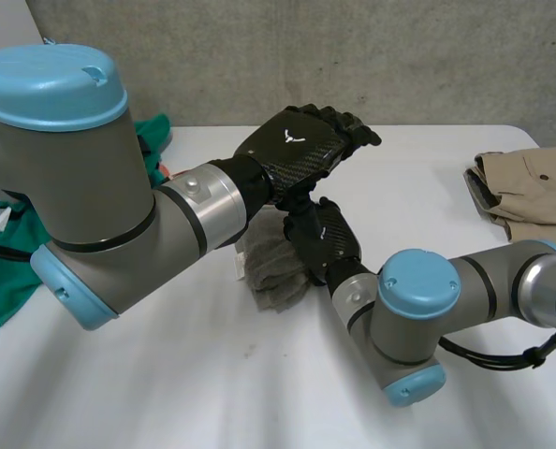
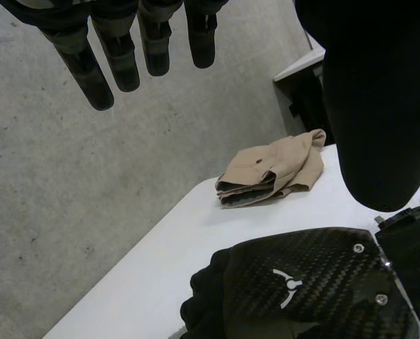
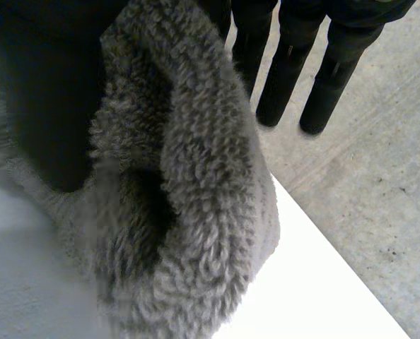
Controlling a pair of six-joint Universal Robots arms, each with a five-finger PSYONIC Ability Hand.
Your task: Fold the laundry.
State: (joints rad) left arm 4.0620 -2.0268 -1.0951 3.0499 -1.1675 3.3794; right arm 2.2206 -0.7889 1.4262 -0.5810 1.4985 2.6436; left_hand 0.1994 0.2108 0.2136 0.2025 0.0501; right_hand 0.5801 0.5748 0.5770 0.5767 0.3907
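A small grey towel (image 1: 270, 273) lies bunched in the middle of the white table (image 1: 166, 383). My right hand (image 1: 327, 238) is down on its right edge. In the right wrist view a thick fold of the towel (image 3: 196, 205) stands up between the thumb (image 3: 47, 106) and the straight fingers (image 3: 288, 70), pinched there. My left hand (image 1: 292, 150) hovers just above the right hand with nothing in it. Its fingers (image 2: 111, 56) are straight and spread, and the back of the right hand (image 2: 302, 282) lies under its palm.
Folded beige shorts (image 1: 531, 192) lie at the table's right edge, also beyond the left hand's fingertips (image 2: 273, 173). A green garment (image 1: 7, 257) is heaped at the left behind my left arm. A grey wall runs along the back.
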